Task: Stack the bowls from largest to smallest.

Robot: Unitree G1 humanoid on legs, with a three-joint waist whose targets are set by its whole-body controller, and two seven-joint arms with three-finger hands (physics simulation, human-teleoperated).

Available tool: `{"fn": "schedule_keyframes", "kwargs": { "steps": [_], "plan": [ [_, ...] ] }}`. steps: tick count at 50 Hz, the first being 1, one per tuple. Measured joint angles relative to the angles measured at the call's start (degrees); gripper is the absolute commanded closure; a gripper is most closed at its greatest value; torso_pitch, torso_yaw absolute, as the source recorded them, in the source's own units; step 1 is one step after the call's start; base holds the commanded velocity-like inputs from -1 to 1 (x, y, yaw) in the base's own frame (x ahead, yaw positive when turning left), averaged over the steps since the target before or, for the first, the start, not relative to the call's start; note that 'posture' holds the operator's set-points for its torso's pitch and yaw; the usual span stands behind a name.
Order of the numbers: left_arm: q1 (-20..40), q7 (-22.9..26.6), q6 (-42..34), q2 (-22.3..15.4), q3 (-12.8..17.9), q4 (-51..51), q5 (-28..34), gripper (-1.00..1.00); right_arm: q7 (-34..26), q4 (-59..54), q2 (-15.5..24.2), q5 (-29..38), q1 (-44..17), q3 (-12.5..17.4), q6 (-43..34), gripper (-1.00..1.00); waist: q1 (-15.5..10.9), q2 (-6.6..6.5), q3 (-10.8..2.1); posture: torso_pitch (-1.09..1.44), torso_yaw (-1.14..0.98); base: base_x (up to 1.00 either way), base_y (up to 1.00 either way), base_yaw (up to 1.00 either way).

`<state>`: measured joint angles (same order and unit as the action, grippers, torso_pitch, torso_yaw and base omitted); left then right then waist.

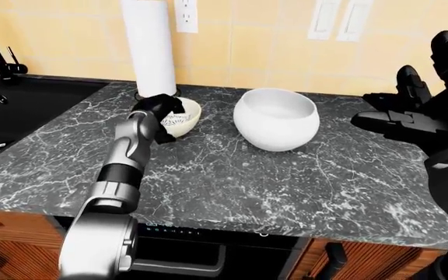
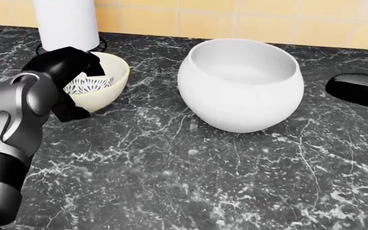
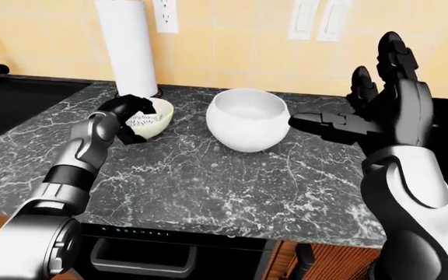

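Two bowls sit on the dark marble counter [image 1: 286, 181]: small cream bowl [image 2: 104, 86] with patterned inside at head view left, large white bowl [image 2: 240, 84] just beside it to the right, not touching. My left hand [image 2: 69, 72] is open around the small bowl's left rim, fingers over the edge. My right hand [image 3: 364, 114] hangs spread wide right of the large bowl, holding nothing. Paper towel roll [image 1: 148, 46] stands above the small bowl; black sink [image 1: 22, 111] far left.
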<state>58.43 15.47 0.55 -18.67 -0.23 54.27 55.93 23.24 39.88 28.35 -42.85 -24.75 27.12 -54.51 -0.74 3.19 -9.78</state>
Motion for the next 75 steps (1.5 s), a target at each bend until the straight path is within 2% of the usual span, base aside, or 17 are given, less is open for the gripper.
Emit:
{"fn": "schedule_keyframes", "kwargs": {
  "steps": [5, 8, 14, 20, 33, 40, 50, 61, 75],
  "plan": [
    [-1.2, 3.9, -1.2, 0.3, 0.7, -5.8, -0.5, 0.44, 1.2, 0.3, 1.0, -1.5, -1.4, 0.8, -1.6, -1.00, -0.1, -0.03, 0.32, -0.23, 0.00, 0.00, 0.00, 0.00],
    [-1.0, 6.5, -1.8, 0.2, 1.1, -8.8, -1.2, 0.55, 2.1, 0.9, 1.9, -3.1, -1.9, 1.3, -2.1, -1.00, -0.2, 0.14, 0.46, -0.23, 0.00, 0.00, 0.00, 0.00],
    [-0.8, 9.7, -2.8, 0.2, 1.4, -13.4, -1.9, 0.70, 3.7, 1.3, 3.3, -5.8, -1.9, 1.8, -2.4, -1.00, -0.4, 0.29, 0.66, -0.23, 0.00, 0.00, 0.00, 0.00],
    [-0.3, 13.1, -3.1, 0.4, 1.3, -17.0, -2.6, 0.99, 5.3, 1.3, 4.9, -8.5, -2.1, 2.5, -2.8, -1.00, -0.5, 0.52, 1.37, -0.23, 0.00, 0.00, 0.00, 0.00],
    [1.6, 15.5, -4.4, 1.3, 1.5, -22.6, -2.8, 1.00, 8.3, 1.4, 7.7, -13.6, -1.4, 3.5, -1.8, -1.00, -0.6, 0.73, 2.15, -0.23, 0.00, 0.00, 0.00, 0.00],
    [4.7, 17.1, -6.0, 2.3, 1.2, -25.1, -3.1, 1.00, 9.6, 1.3, 9.3, -15.9, -1.1, 4.0, -0.9, -1.00, -0.7, 1.09, 2.64, -0.23, 0.00, 0.00, 0.00, 0.00],
    [10.6, 15.8, -7.6, 5.7, -0.1, -23.9, -3.4, 1.00, 9.9, 1.0, 10.2, -17.2, -0.3, 4.6, 0.2, -1.00, -0.9, 1.42, 3.09, -0.23, 0.00, 0.00, 0.00, 0.00],
    [15.4, 14.2, -11.1, 12.6, -2.7, -24.0, -2.8, 1.00, 10.1, 1.5, 10.1, -18.0, 1.0, 4.9, 1.0, -1.00, -0.9, 1.90, 3.74, -0.23, 0.00, 0.00, 0.00, 0.00],
    [20.5, 7.6, -11.8, 19.1, -4.8, -16.5, -0.4, 1.00, 9.1, 1.5, 9.1, -16.7, 1.9, 4.6, 1.3, -1.00, -0.9, 2.18, 3.85, -0.23, 0.00, 0.00, 0.00, 0.00]
  ]
}}
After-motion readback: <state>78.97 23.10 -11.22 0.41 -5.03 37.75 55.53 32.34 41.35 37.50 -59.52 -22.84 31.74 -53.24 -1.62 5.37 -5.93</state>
